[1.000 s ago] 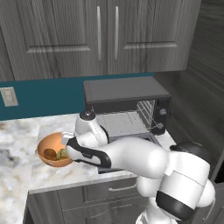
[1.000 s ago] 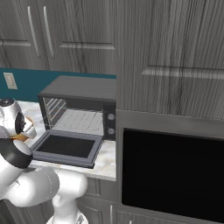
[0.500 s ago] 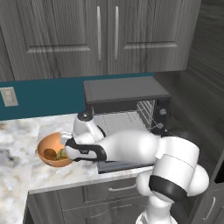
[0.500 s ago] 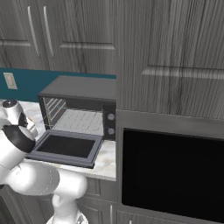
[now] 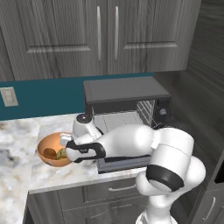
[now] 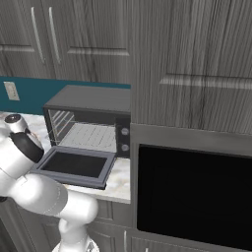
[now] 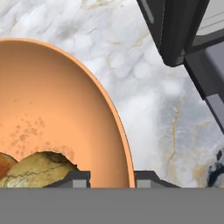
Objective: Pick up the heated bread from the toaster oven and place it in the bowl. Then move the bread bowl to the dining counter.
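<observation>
The heated bread (image 7: 37,168) lay inside the bowl (image 7: 57,105) on the marble worktop (image 7: 148,100), just left of the toaster oven (image 5: 124,105) with its door down. The gripper (image 7: 111,177) straddled the bowl's rim, fingers apart, one inside and one outside. No readable writing showed anywhere.

The bowl (image 7: 65,113) is cut off at the hand view's left edge. In the left base view, the arm hides the bowl's right rim, and the gripper's fingers cannot be made out.
</observation>
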Robot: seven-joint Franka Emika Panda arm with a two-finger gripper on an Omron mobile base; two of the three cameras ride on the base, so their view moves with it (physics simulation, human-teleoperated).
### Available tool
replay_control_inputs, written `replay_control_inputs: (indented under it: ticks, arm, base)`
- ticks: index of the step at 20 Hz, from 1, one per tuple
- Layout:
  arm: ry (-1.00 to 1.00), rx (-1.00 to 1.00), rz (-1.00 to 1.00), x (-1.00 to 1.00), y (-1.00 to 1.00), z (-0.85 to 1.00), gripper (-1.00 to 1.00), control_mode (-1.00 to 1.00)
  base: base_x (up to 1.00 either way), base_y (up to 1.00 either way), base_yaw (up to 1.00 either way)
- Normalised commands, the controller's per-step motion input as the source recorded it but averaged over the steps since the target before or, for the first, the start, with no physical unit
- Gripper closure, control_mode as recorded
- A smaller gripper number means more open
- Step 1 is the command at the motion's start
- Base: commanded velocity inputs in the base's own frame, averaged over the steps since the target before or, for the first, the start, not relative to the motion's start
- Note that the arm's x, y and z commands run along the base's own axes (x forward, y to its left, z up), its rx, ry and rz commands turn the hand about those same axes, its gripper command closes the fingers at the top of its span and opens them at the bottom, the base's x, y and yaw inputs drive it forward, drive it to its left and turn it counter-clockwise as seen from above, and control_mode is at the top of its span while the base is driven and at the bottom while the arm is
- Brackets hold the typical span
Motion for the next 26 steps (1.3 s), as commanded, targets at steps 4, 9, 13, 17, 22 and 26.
replay_control_inputs:
  ticks: [4,9,13,17,22,26]
  arm:
    - [0.0,0.0,0.0,0.0,0.0,0.0,1.0,-1.0]
    - [-0.03,0.0,-0.05,-0.17,-0.05,0.07,1.0,-1.0]
    - [-0.09,0.02,-0.07,-0.48,-0.11,0.3,1.0,-1.0]
    - [-0.07,0.0,-0.06,-0.51,-0.06,0.48,1.0,-1.0]
    - [-0.1,0.01,-0.06,-0.54,-0.13,0.73,1.0,-1.0]
    - [-0.06,0.01,-0.07,-0.55,-0.22,0.92,1.0,-1.0]
  base:
    - [0.0,0.0,0.0]
    - [0.0,0.0,0.0]
    - [0.0,0.0,0.0]
    - [0.0,0.0,0.0]
    - [0.0,0.0,0.0]
    - [0.0,0.0,0.0]
